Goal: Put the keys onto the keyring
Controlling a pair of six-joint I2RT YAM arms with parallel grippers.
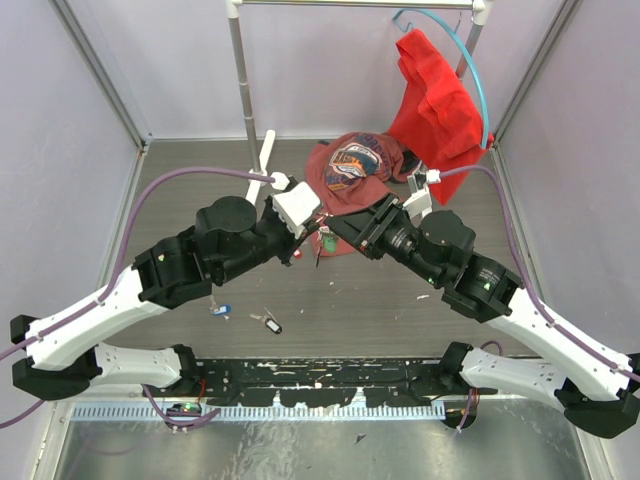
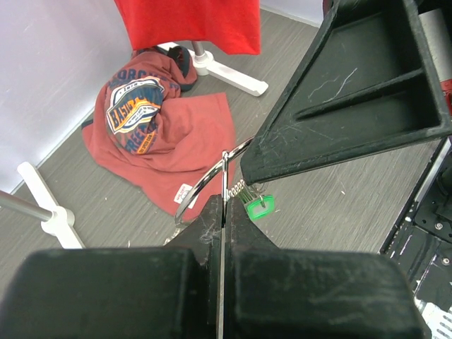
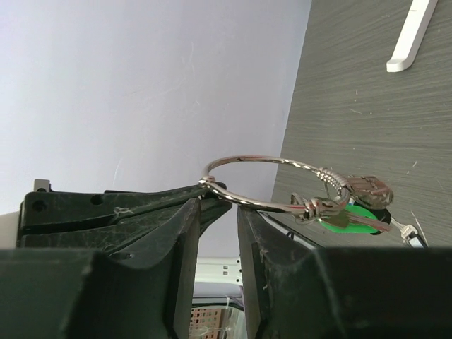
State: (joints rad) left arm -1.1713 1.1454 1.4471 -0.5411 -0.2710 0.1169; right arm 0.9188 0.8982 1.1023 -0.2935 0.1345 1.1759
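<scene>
The keyring (image 3: 263, 159) is held up above the table (image 1: 390, 300), between the two arms where they meet at mid-table. Its green tag (image 3: 351, 218) and a few small metal keys (image 3: 367, 189) bunch at one side of the wire. The left claw (image 2: 223, 205) is pressed together on the ring wire, with a thin silver edge showing in the seam. The right claw (image 3: 219, 206) has a narrow gap between its fingers with the wire crossing their tips; I cannot tell whether it grips. A blue-headed key (image 1: 222, 310) and a black-and-white key (image 1: 270, 324) lie loose on the table near the left arm. Behind them a red T-shirt (image 2: 191, 134) lies crumpled. Its navy, orange and white badge (image 2: 133, 106) carries block lettering only partly readable in the creases.
</scene>
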